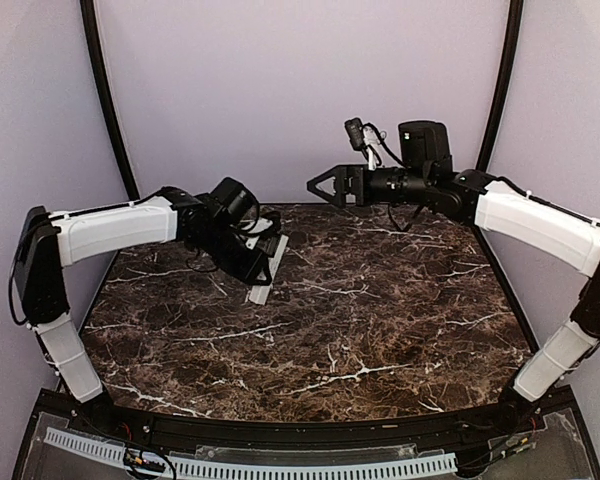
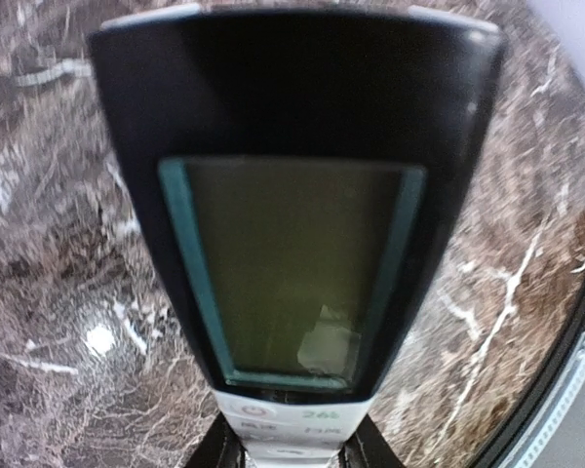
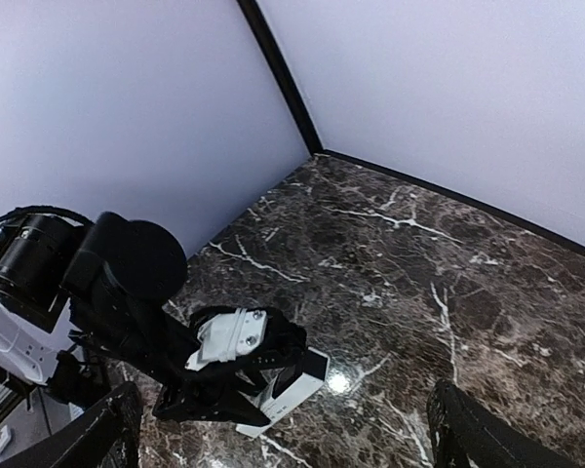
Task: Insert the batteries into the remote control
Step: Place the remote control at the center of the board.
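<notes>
The remote control [image 1: 269,268] is a white bar with a black screen end, held tilted just above the dark marble table at the back left. My left gripper [image 1: 248,256] is shut on it. In the left wrist view the remote control [image 2: 292,244] fills the frame, its greenish screen facing the camera and its white button end pinched in the left gripper [image 2: 292,450]. My right gripper [image 1: 316,185] hangs high over the back middle, open and holding nothing. The right wrist view looks down on the remote control [image 3: 307,382] far below the right gripper [image 3: 283,434]. The batteries are out of view.
The marble table [image 1: 380,330] has lavender walls behind and at both sides, with black frame posts [image 1: 110,100] in the back corners. A white slotted cable strip [image 1: 280,465] runs along the near edge between the arm bases.
</notes>
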Robot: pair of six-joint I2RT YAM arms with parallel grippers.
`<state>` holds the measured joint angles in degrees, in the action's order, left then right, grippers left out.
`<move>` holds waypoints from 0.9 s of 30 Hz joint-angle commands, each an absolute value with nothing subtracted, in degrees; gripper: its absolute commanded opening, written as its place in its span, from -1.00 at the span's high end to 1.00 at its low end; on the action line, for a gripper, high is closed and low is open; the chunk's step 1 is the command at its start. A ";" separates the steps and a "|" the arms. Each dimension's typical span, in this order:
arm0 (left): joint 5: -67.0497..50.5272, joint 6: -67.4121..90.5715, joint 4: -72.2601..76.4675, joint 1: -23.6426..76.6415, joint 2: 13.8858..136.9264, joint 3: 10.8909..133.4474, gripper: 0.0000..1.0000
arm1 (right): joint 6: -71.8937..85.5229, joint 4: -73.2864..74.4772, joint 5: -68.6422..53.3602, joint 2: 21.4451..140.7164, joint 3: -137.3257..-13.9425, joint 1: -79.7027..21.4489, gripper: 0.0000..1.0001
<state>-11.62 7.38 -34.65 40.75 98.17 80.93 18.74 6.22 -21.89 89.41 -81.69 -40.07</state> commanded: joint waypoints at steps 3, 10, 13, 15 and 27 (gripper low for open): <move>-3.48 2.38 -57.72 44.37 110.93 89.20 1.00 | 14.75 19.16 -7.99 86.41 -81.27 -39.80 -0.97; 0.26 -1.34 -66.46 46.19 121.30 96.37 0.95 | 14.97 19.58 -8.29 85.43 -79.39 -39.70 -0.97; 1.61 -1.49 -67.86 46.97 123.53 97.13 0.70 | 14.94 19.26 -8.49 85.34 -79.15 -39.73 -0.97; 3.13 -1.57 -68.53 47.72 124.44 97.20 0.50 | 14.79 18.94 -8.48 85.34 -79.02 -39.72 -0.97; 5.02 -2.44 -67.72 48.60 123.39 97.14 -0.54 | 14.55 19.07 -7.11 84.10 -78.67 -39.73 -0.97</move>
